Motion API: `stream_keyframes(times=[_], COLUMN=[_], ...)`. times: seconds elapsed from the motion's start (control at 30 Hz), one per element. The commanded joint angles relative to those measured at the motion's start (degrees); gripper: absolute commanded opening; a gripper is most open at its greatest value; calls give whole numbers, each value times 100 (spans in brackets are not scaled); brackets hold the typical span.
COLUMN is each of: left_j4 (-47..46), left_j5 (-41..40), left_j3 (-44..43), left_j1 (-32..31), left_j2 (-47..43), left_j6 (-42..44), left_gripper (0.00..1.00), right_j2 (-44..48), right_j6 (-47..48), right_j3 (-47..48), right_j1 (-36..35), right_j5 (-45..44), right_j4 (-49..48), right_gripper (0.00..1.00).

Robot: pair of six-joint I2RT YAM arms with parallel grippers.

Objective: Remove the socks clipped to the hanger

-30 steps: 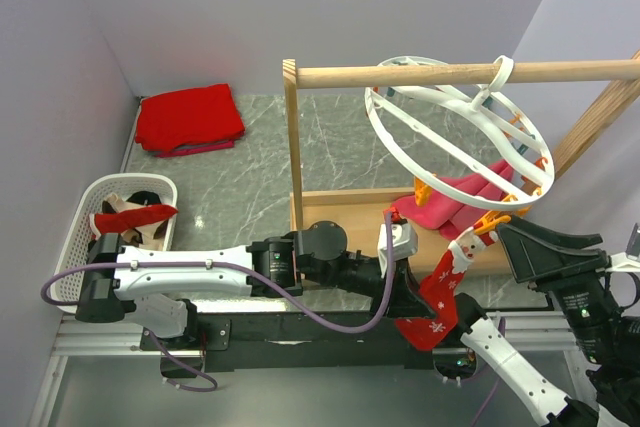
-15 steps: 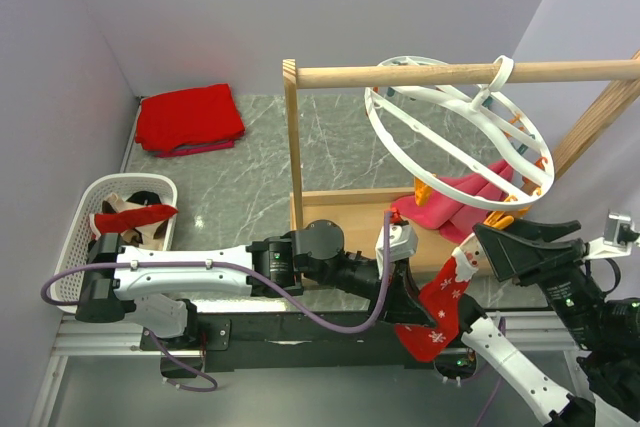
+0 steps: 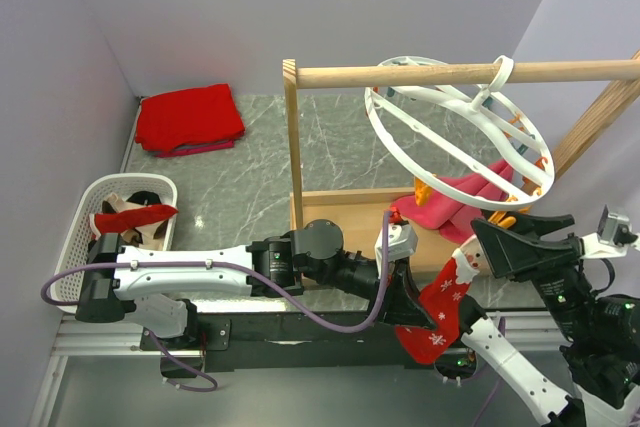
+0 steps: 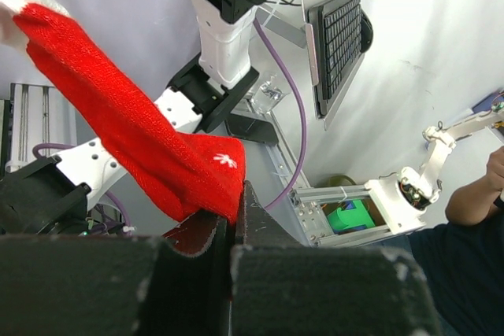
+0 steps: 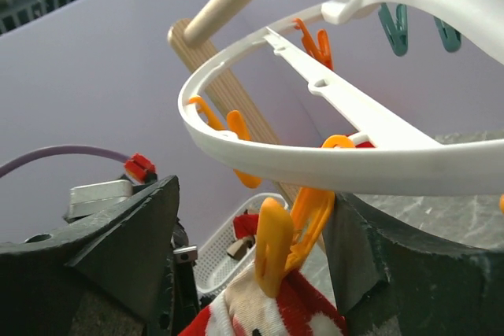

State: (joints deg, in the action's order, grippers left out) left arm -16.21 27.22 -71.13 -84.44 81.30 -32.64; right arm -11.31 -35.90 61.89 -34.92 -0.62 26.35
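The red sock [image 3: 447, 299] is hanging lower right, slanting down-left from the hanger's [image 5: 315, 160] orange peg [image 5: 272, 245]. The left gripper [image 4: 232, 218] is clamping its toe, and the right gripper [image 5: 252, 261] is straddling the peg, jaws apart.

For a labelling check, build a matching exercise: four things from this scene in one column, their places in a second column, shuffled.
1 red sock
2 hanger
3 basket
4 red cloth

A folded, far left corner
B hooked over the wooden rail
C clipped by an orange peg
D near left, socks inside

Pairs: 1-C, 2-B, 3-D, 4-A
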Motion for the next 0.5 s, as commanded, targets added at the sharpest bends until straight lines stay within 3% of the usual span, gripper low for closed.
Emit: stream_keyframes(times=[0.0, 0.47], left_j4=[-207, -102], left_j5=[11, -138], left_j3=[-111, -94], left_j1=[16, 16], left_j2=[-96, -88], left_j6=[-23, 65], left_gripper=[1, 1], right_j2=[252, 481], right_j6=[-31, -57], right_j3=[-10, 60], right_j1=[-42, -42], right_j5=[27, -34], right_j4=[-491, -350], right_gripper=[75, 69])
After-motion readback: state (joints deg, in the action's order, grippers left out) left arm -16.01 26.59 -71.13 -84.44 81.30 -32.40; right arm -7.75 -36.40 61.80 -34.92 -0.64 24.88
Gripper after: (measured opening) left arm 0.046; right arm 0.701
